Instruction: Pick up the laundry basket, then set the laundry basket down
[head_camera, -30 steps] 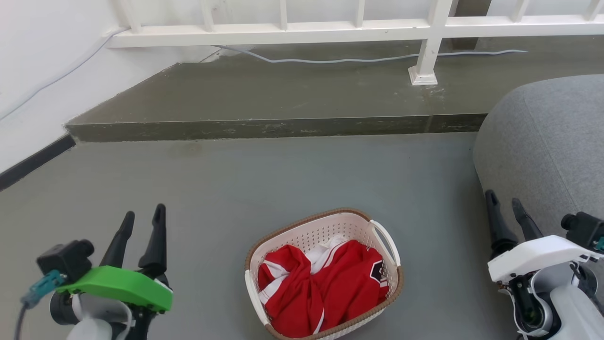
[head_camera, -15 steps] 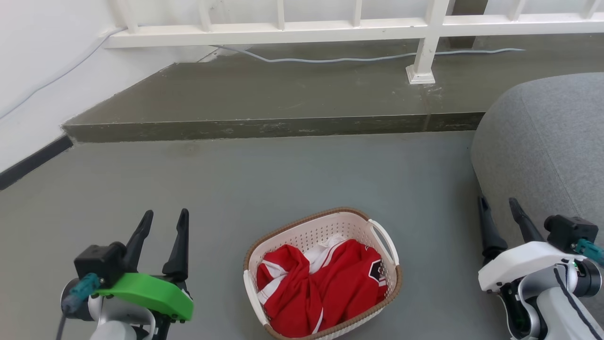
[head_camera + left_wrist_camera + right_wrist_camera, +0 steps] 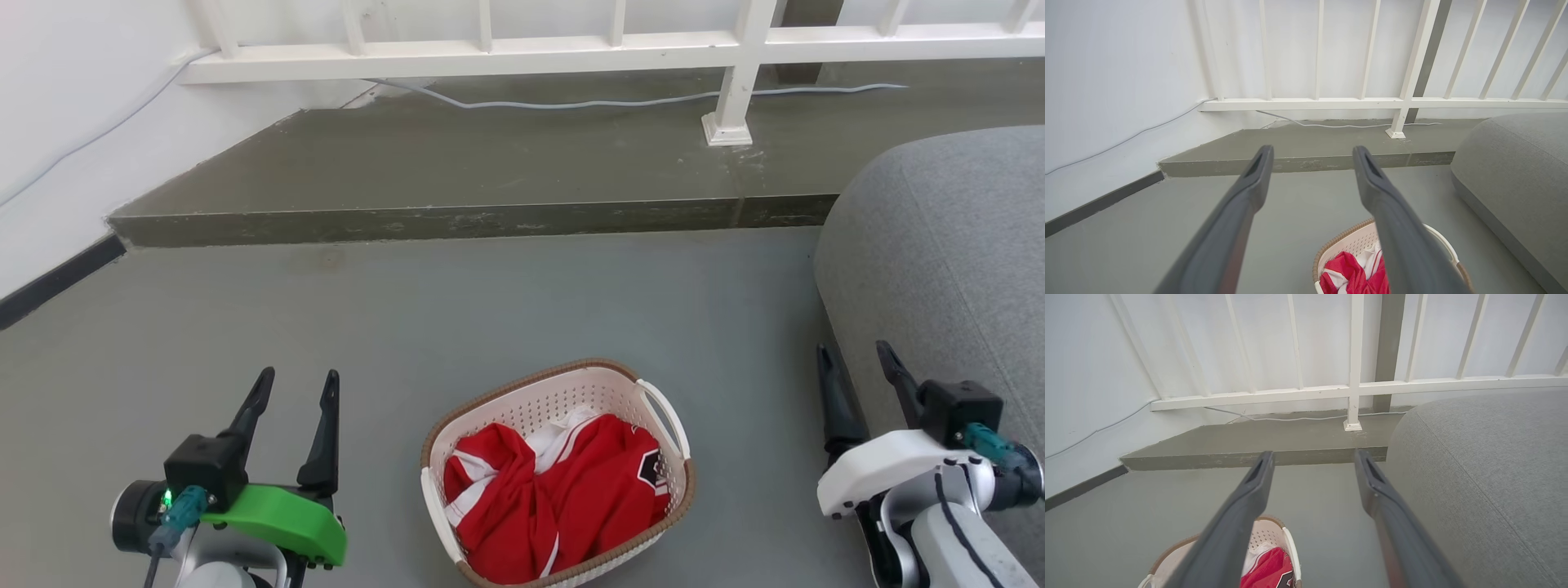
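The laundry basket (image 3: 606, 385) sits on the grey floor at the bottom centre of the head view, cream-white and perforated, with a brown rim, white side handles and red and white clothing inside. Its near edge is cut off by the frame. My left gripper (image 3: 299, 384) stands open to the basket's left, apart from it. Open too, my right gripper (image 3: 854, 355) is to the basket's right, beside the grey cushion. The basket (image 3: 1349, 245) shows low in the left wrist view behind the right finger, and the basket (image 3: 1267, 537) shows low in the right wrist view.
A large grey cushion (image 3: 947, 253) fills the right side. A raised concrete step (image 3: 457, 219) runs across ahead, topped by a white railing (image 3: 571, 49) with a post (image 3: 731, 114) and a loose cable (image 3: 571, 104). A white wall (image 3: 65, 122) is on the left.
The left gripper has shifted right, toward the basket, and slightly lower in the view. The right gripper has drifted a little left and lower. The basket has stayed put.
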Motion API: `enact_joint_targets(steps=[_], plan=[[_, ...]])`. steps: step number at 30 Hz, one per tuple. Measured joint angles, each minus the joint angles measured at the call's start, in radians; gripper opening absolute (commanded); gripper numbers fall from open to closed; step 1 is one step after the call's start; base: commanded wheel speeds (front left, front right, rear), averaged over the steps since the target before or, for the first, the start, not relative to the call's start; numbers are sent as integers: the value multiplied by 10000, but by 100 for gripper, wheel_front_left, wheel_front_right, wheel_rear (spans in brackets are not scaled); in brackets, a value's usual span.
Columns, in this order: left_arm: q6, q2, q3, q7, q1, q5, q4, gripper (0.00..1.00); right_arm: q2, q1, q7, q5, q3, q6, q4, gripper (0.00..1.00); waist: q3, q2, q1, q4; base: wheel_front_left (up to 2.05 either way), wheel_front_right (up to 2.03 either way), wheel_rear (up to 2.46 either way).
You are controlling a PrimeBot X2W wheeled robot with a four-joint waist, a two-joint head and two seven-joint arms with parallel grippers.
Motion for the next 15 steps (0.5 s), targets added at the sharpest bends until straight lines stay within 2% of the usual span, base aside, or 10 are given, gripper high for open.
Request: enact_joint_targets(steps=[6,15], plan=[[132,-33,-48,-161,0,424,90,100,-12,0,-186,-817,127,-102,35,100,-4,0,0,-18,0,0,0],[132,-96,-54,-157,0,493,343,100,15,2,-186,-842,-8,-102,73,100,6,0,0,-31,0,0,0]])
